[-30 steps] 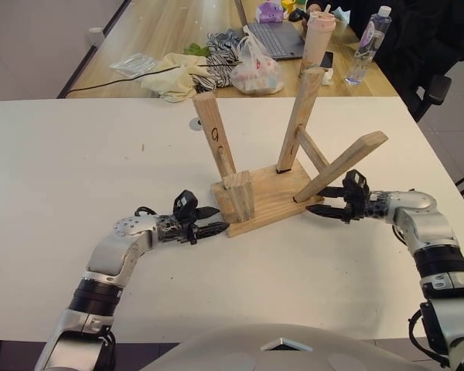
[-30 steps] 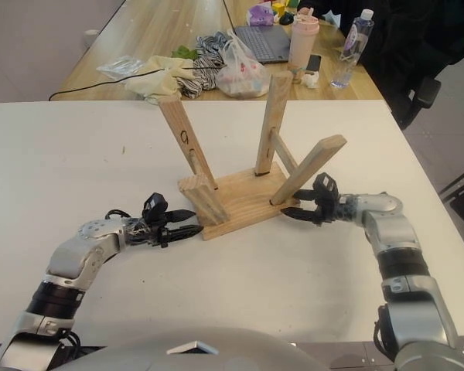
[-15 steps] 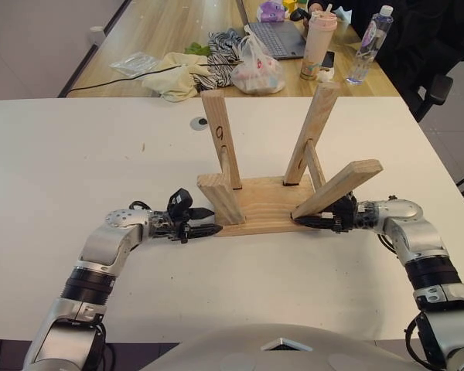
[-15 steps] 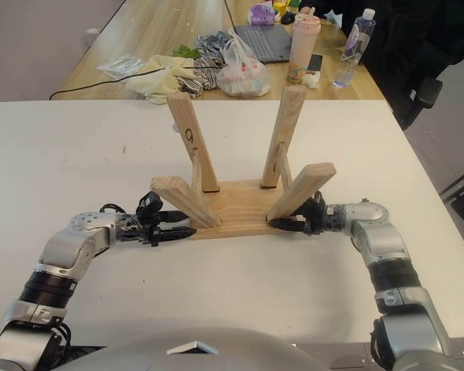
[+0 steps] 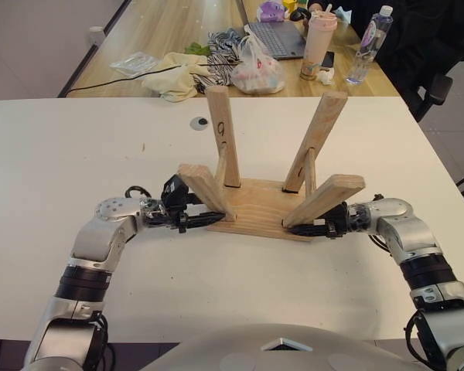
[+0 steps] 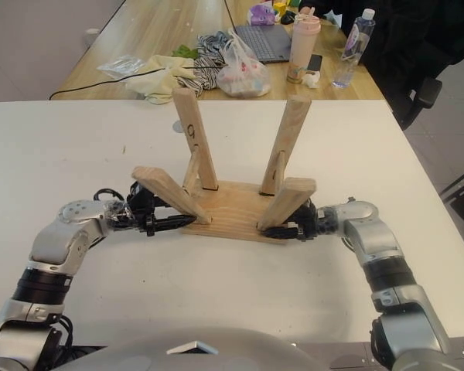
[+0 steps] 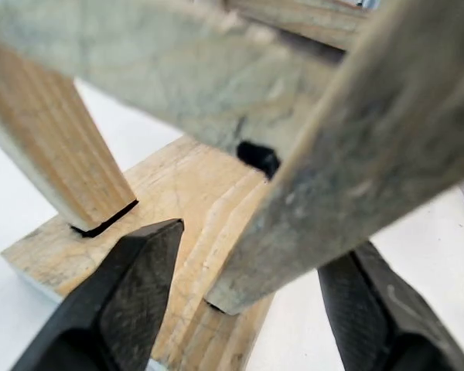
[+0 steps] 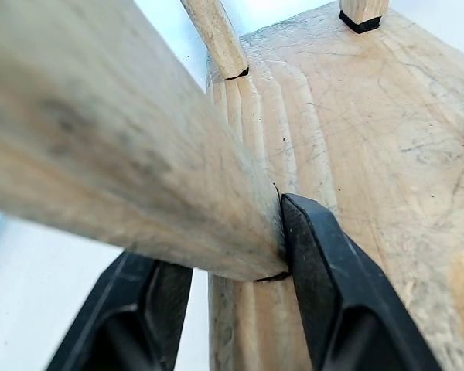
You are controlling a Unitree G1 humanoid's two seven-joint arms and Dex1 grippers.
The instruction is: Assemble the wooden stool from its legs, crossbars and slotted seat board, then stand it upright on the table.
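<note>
The wooden stool lies upside down on the white table, its slotted seat board [image 5: 259,212] flat and its legs pointing up. Two legs [image 5: 223,135] [image 5: 319,139] stand at the far side. The near left leg [image 5: 205,189] and near right leg [image 5: 326,199] slant outward. Thin crossbars [image 5: 308,166] join near and far legs. My left gripper [image 5: 209,222] is open, its fingers [image 7: 131,286] straddling the near left leg's base with a gap. My right gripper [image 5: 313,229] is shut on the near right leg's base, finger [image 8: 317,255] pressed against the wood.
A small round disc [image 5: 197,123] sits on the table beyond the stool. A wooden desk behind holds cloths [image 5: 178,73], a plastic bag [image 5: 257,71], a laptop [image 5: 277,37], a pink cup [image 5: 319,42] and a water bottle [image 5: 367,42]. Bare tabletop lies left and in front.
The stool has turned on the table, so its long side now faces me. The left gripper has risen; the right one has moved inward with the stool and closed on the near right leg.
</note>
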